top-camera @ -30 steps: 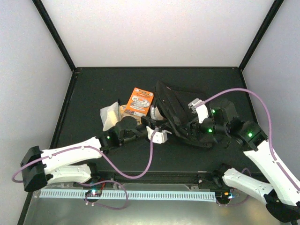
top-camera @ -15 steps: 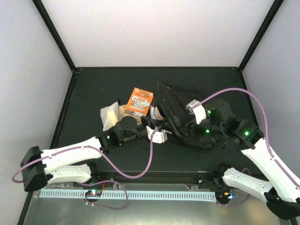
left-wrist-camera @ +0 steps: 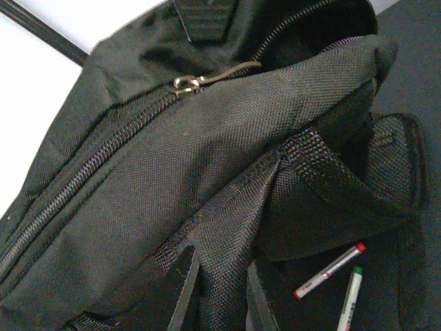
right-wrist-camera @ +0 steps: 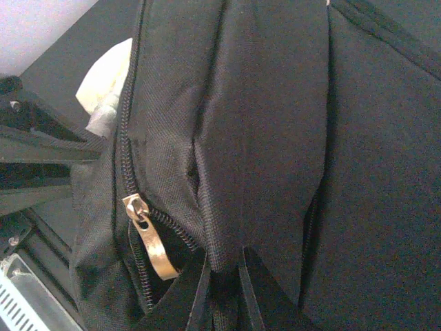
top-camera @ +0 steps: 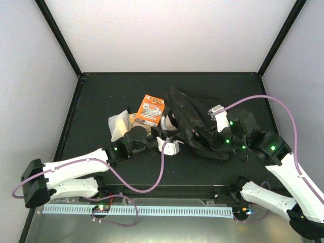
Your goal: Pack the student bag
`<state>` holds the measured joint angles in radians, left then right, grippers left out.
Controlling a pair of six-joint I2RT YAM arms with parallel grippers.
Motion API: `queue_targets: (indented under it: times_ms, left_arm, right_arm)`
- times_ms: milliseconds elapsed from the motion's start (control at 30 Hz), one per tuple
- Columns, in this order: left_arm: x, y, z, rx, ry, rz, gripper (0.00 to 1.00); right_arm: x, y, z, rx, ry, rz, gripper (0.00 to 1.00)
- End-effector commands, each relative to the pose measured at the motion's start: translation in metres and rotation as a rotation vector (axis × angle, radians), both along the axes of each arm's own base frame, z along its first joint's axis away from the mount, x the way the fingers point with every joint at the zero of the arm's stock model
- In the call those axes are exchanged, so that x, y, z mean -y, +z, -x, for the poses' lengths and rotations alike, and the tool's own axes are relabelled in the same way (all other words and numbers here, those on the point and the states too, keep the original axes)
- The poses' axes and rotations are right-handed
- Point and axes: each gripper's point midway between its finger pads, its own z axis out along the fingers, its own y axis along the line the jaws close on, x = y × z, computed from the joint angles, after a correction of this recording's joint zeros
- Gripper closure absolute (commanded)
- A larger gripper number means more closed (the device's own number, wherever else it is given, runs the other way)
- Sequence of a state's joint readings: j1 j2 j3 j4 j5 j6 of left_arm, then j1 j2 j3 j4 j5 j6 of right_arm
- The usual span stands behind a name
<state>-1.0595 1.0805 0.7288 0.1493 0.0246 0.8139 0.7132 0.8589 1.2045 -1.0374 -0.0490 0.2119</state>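
bag: black backpack (top-camera: 190, 121), lying about mid table (top-camera: 111, 91), a bit right of centre, slumped on its side

long axis: runs diagonal in the top view, far-left down to near-right

left gripper (left-wrist-camera: 220, 293): pinched nearly closed on a seam ridge at the bag's near-left edge, with the fabric right between the fingers

right gripper (right-wrist-camera: 222, 289): fingers squeezed together on a fold of cloth just beside the brass zip pull (right-wrist-camera: 153, 241), on the bag's right flank

the relation that matters: the bag sits between the two grippers, one on each side across its long axis. So neither arm is really "nearer", both are already on it. My guess is the next bit is pulling the sides apart, or holding it steady to get at the zip

stuff to pack: orange box (top-camera: 150, 110) and whitish pouch (top-camera: 120, 124) sit just left of the bag, on the left arm's side. Two pens (left-wrist-camera: 329, 270) lie by the bag in the left wrist view

changed vs a second ago: the right gripper was wide open and has now clamped down. That arm has shifted a little and the bag looks pulled a bit flatter. The left grip looks the same
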Motion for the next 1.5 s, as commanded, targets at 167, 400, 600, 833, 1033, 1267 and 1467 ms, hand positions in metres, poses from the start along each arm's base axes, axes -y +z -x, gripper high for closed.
queue_targets:
  times_ms: [167, 400, 600, 833, 1033, 1267, 1467]
  left_arm:
    - [-0.026, -0.022, -0.004, -0.104, 0.117, 0.012, 0.98]
    - [-0.035, -0.033, -0.01, -0.132, 0.18, -0.016, 0.86]
    - [-0.036, 0.011, 0.004, -0.208, 0.131, 0.176, 0.26]
    - [-0.064, 0.062, 0.01, -0.518, 0.195, 0.569, 0.01]
    - [-0.096, 0.058, -0.004, -1.123, 0.416, 0.99, 0.01]
    - [-0.054, 0.056, 0.009, -1.248, 0.352, 0.78, 0.01]
    - [-0.046, 0.04, -0.018, -1.09, 0.587, 0.525, 0.01]
  right_arm:
    - [0.015, 0.032, -0.024, 0.131, -0.163, -0.06, 0.98]
    - [-0.003, 0.032, -0.024, 0.117, -0.092, -0.103, 0.98]
    - [-0.019, 0.03, -0.03, 0.1, -0.062, -0.133, 0.98]
    - [-0.035, 0.036, -0.04, 0.116, -0.053, -0.225, 0.98]
    - [-0.042, 0.039, -0.043, 0.13, -0.04, -0.264, 0.98]
    - [-0.05, 0.033, -0.044, 0.108, -0.018, -0.271, 0.98]
    - [-0.056, 0.039, -0.042, 0.111, 0.008, -0.305, 0.98]
